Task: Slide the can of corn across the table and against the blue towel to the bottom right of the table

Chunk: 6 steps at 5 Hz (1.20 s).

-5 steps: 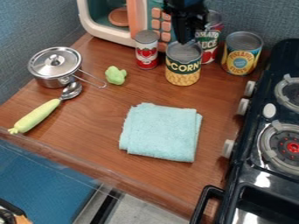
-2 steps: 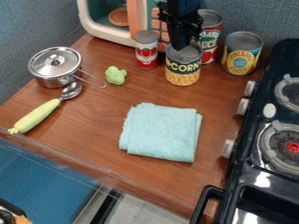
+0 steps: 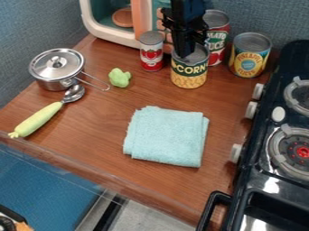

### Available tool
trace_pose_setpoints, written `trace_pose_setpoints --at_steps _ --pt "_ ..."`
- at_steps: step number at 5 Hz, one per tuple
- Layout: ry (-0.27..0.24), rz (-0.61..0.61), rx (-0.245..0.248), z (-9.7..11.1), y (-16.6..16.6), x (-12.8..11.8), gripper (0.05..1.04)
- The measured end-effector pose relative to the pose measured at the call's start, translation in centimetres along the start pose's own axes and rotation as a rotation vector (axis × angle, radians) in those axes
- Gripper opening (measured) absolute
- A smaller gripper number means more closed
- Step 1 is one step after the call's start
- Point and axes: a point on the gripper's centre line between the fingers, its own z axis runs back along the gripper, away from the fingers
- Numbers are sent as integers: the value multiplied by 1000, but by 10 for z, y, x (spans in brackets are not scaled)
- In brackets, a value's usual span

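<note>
My black gripper hangs down from the top edge, with its tip at the top of the can of corn. Whether it touches the lid or stands inside the rim, I cannot tell. The can of corn is upright, with a green and yellow label, near the back of the table. A folded light blue towel lies flat in front of the can, apart from it, around the middle of the brown wooden table.
Behind the corn stand a small red-and-white can, a tomato sauce can and a toy microwave. A pineapple can is to the right, beside the black stove. Left are a lidded pot, a green lump and a spoon.
The gripper has come down and slightly forward to the top of the corn can. The can and the towel have stayed in place.
</note>
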Motion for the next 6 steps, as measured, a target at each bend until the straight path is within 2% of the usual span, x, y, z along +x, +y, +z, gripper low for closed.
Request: trace_pose_setpoints --at_steps 4,5,6 --pt "13 15 24 -10 2 -8 51" --pt "41 17 11 -9 0 -11 50" --pt "81 4 6 3 1 -11 50"
